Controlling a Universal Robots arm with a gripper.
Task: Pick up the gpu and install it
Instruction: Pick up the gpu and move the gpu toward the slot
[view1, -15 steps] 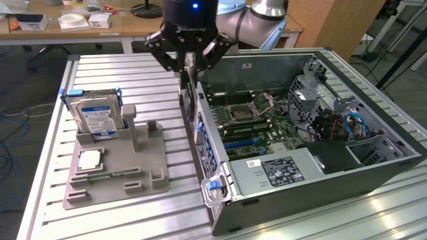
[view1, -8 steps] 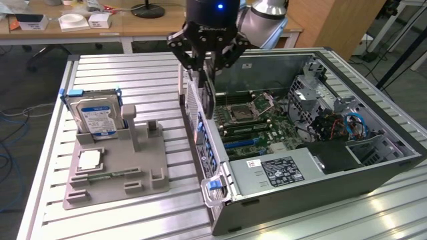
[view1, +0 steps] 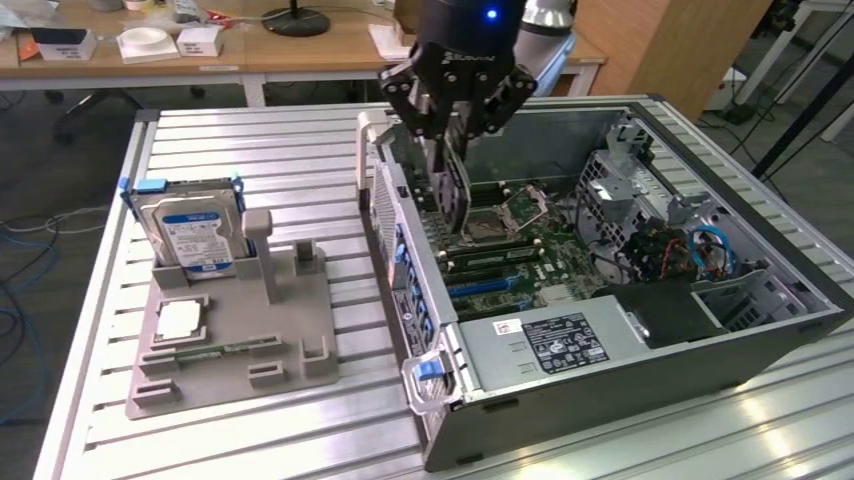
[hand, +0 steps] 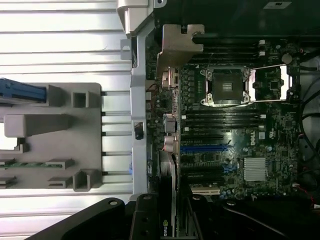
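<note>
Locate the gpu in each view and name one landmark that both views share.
Exterior view: the gpu hangs edge-down from the gripper, above the motherboard.
Wrist view: the gpu shows edge-on, near one end of the blue slot.
Shared landmark: the CPU socket.

gpu | thin dark card | on edge | held over motherboard

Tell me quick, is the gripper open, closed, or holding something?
Gripper: closed on the gpu, which is held on edge over the open computer case.
</note>
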